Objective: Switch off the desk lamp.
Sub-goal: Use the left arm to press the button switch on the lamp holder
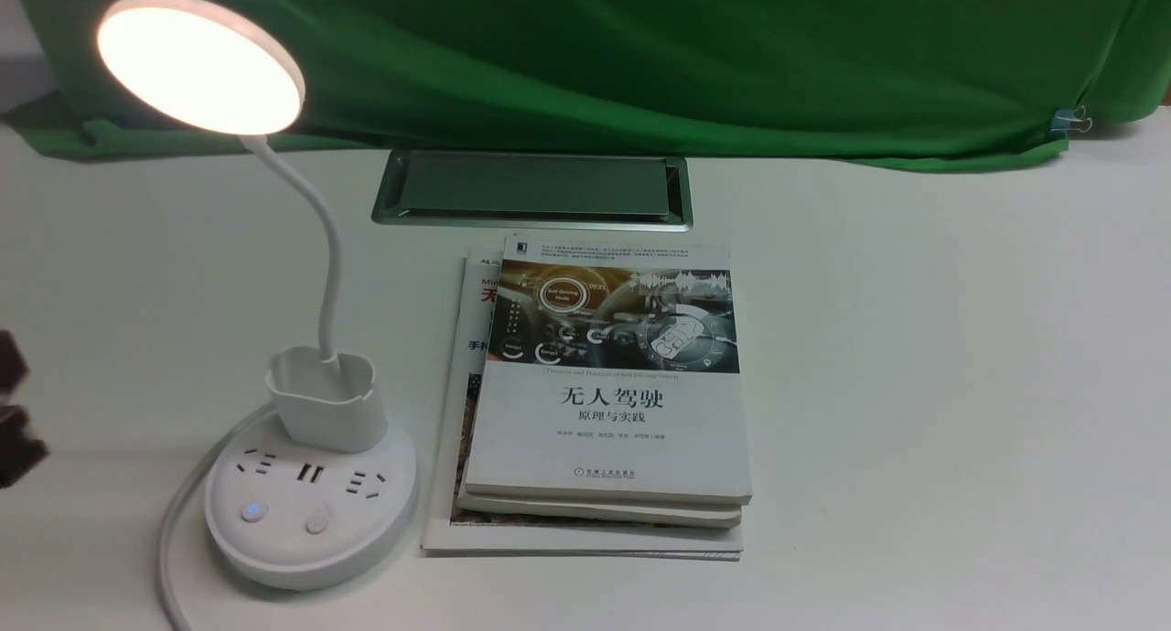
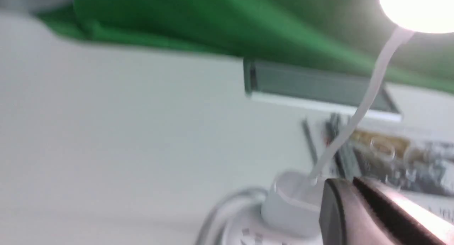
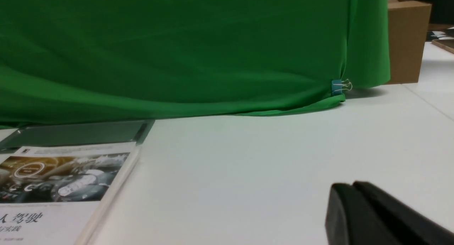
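Near the front left corner the desk lamp [image 1: 325, 407] glows; my closed left gripper [image 2: 349, 184] must reach and press a button [image 1: 316, 523].

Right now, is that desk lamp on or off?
The desk lamp is on: its round head glows brightly, and one button on its base is lit blue.

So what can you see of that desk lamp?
The desk lamp is white, plastic-looking and lit: its flat round head glows warm. A thin curved neck rises out of a small cup on the round base, which carries sockets and two buttons, one showing a blue light. It stands upright on the table at the robot's left, close beside stacked books; a white cable leaves the base.
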### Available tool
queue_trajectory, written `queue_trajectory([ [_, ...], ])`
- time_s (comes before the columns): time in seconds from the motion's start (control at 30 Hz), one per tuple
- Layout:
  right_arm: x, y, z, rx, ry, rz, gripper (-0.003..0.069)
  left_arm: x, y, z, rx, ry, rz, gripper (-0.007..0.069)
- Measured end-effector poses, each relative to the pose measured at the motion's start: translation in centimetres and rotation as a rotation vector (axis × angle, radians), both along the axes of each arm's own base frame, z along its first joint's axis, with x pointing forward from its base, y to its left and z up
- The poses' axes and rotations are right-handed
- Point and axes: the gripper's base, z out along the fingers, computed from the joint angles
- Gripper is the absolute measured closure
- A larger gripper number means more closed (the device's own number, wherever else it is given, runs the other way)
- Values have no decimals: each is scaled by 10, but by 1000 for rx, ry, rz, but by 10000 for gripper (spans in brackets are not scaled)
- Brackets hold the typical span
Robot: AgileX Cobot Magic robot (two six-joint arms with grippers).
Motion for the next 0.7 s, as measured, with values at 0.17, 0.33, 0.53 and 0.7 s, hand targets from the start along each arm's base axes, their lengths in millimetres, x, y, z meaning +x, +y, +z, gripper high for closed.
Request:
queue_trajectory([
  [0.17,0,0,0,0,0,0,622,18,-4,-10,-91,54,4,605],
  [0.33,0,0,0,0,0,0,622,40,-9,-39,-33,286,-60,605],
  [0.53,0,0,0,0,0,0,622,70,-22,-61,44,624,-205,605],
  [0.7,0,0,0,0,0,0,622,90,-45,-65,207,732,-283,605],
])
